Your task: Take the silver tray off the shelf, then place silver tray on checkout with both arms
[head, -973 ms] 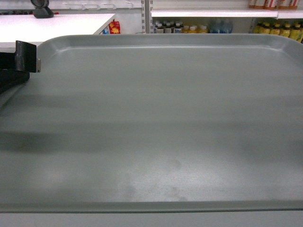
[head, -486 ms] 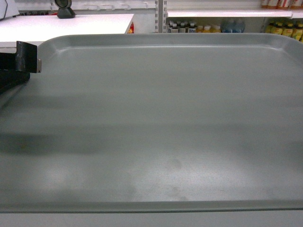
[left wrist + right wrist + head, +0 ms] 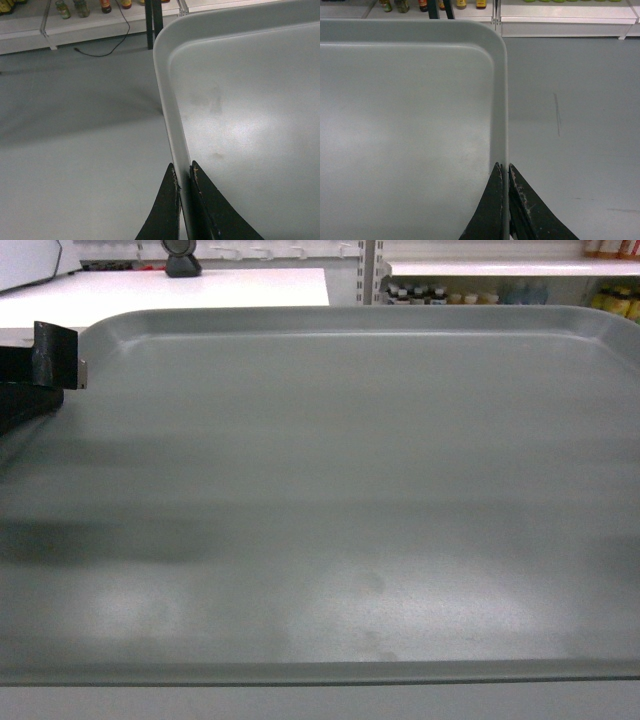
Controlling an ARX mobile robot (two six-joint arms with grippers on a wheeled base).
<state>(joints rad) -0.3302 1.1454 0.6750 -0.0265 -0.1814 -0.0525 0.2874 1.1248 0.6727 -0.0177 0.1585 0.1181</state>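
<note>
The silver tray [image 3: 340,500] fills nearly the whole head view, held level in the air over the grey floor. My left gripper [image 3: 183,172] is shut on the tray's left rim [image 3: 172,125], and its black finger [image 3: 55,355] shows at the tray's far left corner in the head view. My right gripper [image 3: 505,170] is shut on the tray's right rim [image 3: 501,100]. The checkout [image 3: 180,285], a white tabletop, lies beyond the tray at the upper left. A white shelf [image 3: 500,268] of the store racking runs along the upper right.
A black scanner-like device [image 3: 182,260] stands on the checkout. Bottles [image 3: 430,295] line the racking under the shelf board. Black table legs [image 3: 152,22] and a loose cable [image 3: 105,47] show on the floor in the left wrist view. Low shelves with bottles [image 3: 420,5] edge the floor.
The background has slid to the right across the head view: the checkout and the black device now sit nearer the middle. The tray and both grippers keep the same place in the view.
</note>
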